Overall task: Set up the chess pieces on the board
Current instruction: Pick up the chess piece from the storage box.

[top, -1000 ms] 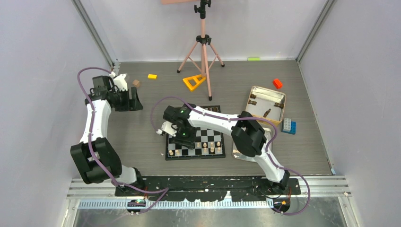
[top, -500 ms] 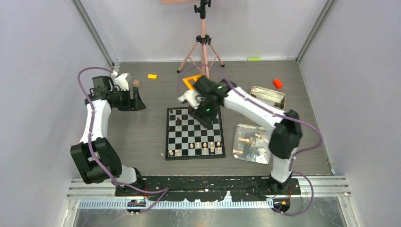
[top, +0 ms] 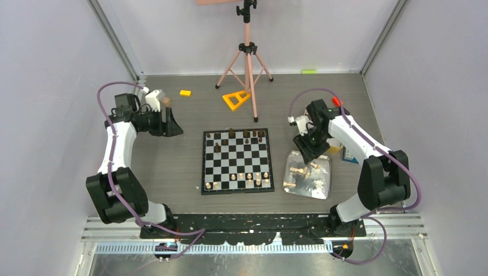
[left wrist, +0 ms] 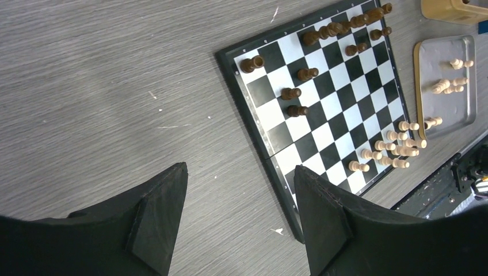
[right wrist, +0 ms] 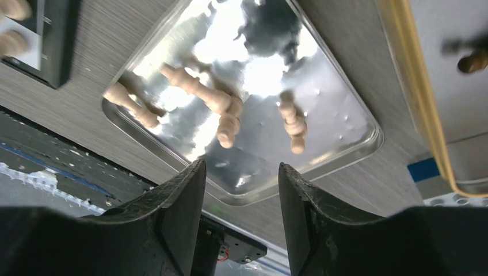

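Several light chess pieces (right wrist: 221,106) lie on their sides in the shiny tray (right wrist: 339,109), which sits on the tabletop just right of the board (top: 237,161), toward the near edge. The right pincer (right wrist: 241,172) hangs over the far end of that tray (top: 326,175), its jaws parted about halfway with nothing between them. From the right pincer (top: 305,144) the pieces therefore lie below it and a little to the near side. In the wrist view the rightmost tan piece runs roughly lengthwise between the two jaws, so the jaws would close across its slim waist with little or no turning. The two pieces in the middle touch each other, and one lies on a slant, which makes them the more awkward choice. The gold-rimmed tin (right wrist: 414,86) stands just beyond the tray on the far right. The left pincer (top: 170,123) sits well apart at the far left of the tabletop; in its own view the left pincer (left wrist: 239,178) is wide open and empty. The right arm is plainly the nearer one for the coming pick. On the board, dark pieces stand along the far rows and light ones along the near rows, with gaps left, so the setup looks only partly done.
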`<act>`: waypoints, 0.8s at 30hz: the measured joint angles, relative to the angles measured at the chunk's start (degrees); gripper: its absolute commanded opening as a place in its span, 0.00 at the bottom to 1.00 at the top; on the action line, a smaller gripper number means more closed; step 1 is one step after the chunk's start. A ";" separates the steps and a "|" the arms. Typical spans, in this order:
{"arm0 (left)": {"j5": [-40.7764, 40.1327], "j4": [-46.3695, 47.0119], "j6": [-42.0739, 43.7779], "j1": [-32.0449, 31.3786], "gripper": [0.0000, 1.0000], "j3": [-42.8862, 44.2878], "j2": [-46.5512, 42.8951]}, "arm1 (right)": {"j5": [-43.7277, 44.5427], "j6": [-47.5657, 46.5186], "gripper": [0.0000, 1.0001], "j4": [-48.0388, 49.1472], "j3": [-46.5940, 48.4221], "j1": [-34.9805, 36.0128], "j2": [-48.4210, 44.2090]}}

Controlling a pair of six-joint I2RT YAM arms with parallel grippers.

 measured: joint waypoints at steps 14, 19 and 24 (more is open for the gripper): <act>1.33 -0.15 0.24 -0.35 0.70 -0.42 -0.72 | 1.49 -3.63 0.48 4.74 -10.88 -8.85 -1.33; 1.57 -0.17 0.26 -0.35 0.70 -0.42 -0.72 | 1.49 -4.76 0.43 6.49 -10.97 -10.32 0.37; 1.60 -0.20 0.28 -0.35 0.71 -0.42 -0.72 | 1.44 -5.64 0.36 7.74 -10.95 -10.80 3.54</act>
